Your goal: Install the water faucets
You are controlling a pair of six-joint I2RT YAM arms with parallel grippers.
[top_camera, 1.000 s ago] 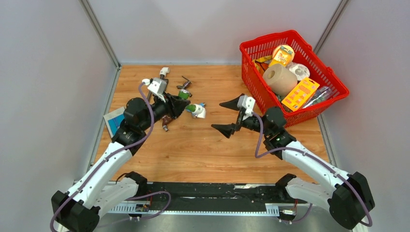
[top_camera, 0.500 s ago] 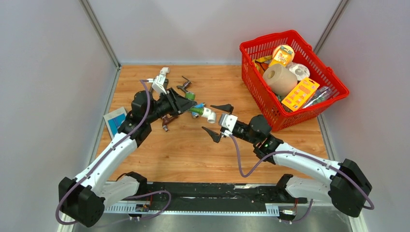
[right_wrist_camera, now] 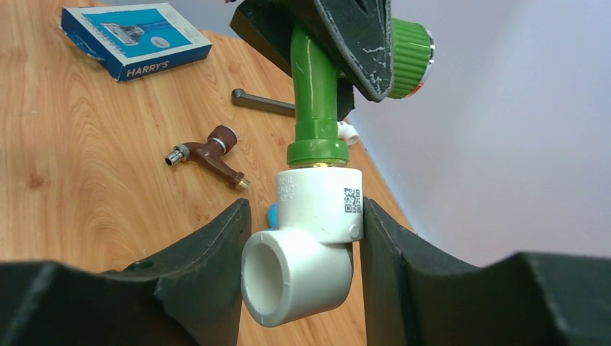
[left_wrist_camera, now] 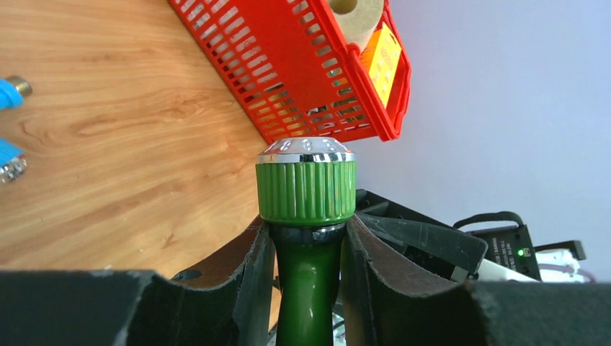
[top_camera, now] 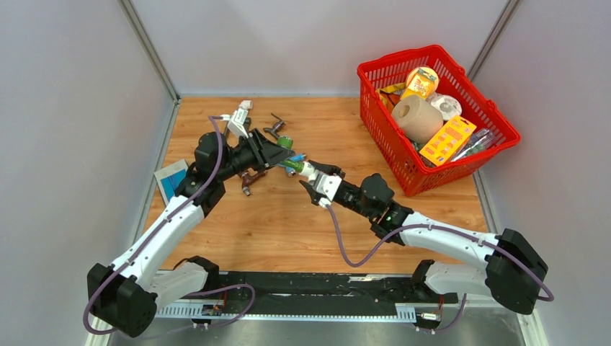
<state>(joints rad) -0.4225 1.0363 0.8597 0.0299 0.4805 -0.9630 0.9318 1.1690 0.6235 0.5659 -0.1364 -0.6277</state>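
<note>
Open near, crowded far
The near surface [top_camera: 288, 231] is left bare. The far left is cluttered by a box [top_camera: 170, 180] and brown faucet [top_camera: 248, 180], the far right blocked by the basket [top_camera: 389, 144], the gap between barred by left claw [top_camera: 287, 160] and right claw [top_camera: 310, 177].

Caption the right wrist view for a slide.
Right end effector clamps the white elbow fitting while the left end effector holds the green faucet seated in it.

Plain grey walls [top_camera: 310, 43] enclose the wooden table [top_camera: 288, 223] on three sides, evenly lit.
</note>
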